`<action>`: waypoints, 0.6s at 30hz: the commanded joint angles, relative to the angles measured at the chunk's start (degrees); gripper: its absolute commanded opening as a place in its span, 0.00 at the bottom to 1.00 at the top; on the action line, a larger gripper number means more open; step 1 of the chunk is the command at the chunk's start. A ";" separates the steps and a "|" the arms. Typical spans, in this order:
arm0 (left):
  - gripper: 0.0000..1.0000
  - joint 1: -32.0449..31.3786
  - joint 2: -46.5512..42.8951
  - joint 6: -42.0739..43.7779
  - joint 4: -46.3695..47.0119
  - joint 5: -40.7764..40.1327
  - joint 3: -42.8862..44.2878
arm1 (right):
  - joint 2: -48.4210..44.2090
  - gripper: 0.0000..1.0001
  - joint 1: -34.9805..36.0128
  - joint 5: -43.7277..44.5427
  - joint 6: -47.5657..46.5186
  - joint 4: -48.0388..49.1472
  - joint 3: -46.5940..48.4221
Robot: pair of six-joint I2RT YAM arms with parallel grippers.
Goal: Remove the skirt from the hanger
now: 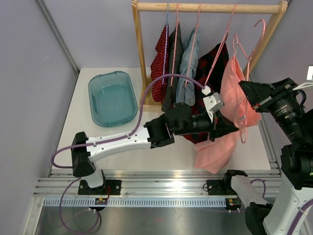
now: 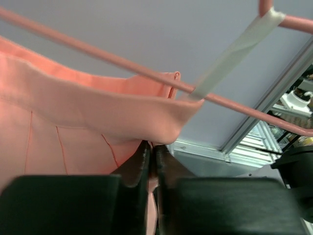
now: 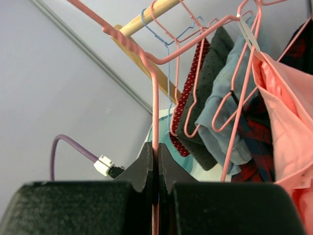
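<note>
Left gripper [image 2: 152, 154] clenched on a fold of the skirt [image 2: 88, 112]. The rest of the skirt sits just above its fingertips, under the pink hanger [image 2: 122, 66] bar. Right gripper [image 3: 156, 156] clamped on hanger wire that runs straight up from its fingertips.

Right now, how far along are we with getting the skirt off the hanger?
Done: both grips look set. The right gripper is shut on the pink hanger wire, and the left gripper is shut on the salmon skirt near the hanger bar. In hand: nothing is pulled free yet; the skirt hangs on the hanger. Left: draw the skirt off.
</note>
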 commanded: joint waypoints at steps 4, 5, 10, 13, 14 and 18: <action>0.00 0.13 -0.23 1.91 0.06 2.87 5.24 | -2.79 0.00 0.20 -9.50 6.58 15.63 -3.84; 0.00 0.13 -0.58 2.26 -0.73 2.44 4.98 | -2.97 0.00 0.20 -9.42 6.14 15.55 -3.84; 0.00 -0.13 -7.60 4.37 -7.76 -1.08 2.43 | -3.76 0.00 0.20 -2.67 -1.75 12.13 -3.84; 0.00 -0.75 -11.91 5.25 -11.19 -2.75 1.20 | -4.90 0.00 0.20 2.68 -5.10 12.56 -6.64; 0.00 -1.01 -12.79 5.34 -11.54 -3.02 0.85 | -5.42 0.00 0.20 4.54 -5.72 12.65 -7.26; 0.00 -3.56 -15.61 5.60 -13.29 -3.28 -0.12 | -8.41 0.00 0.20 14.29 -7.48 14.93 -12.97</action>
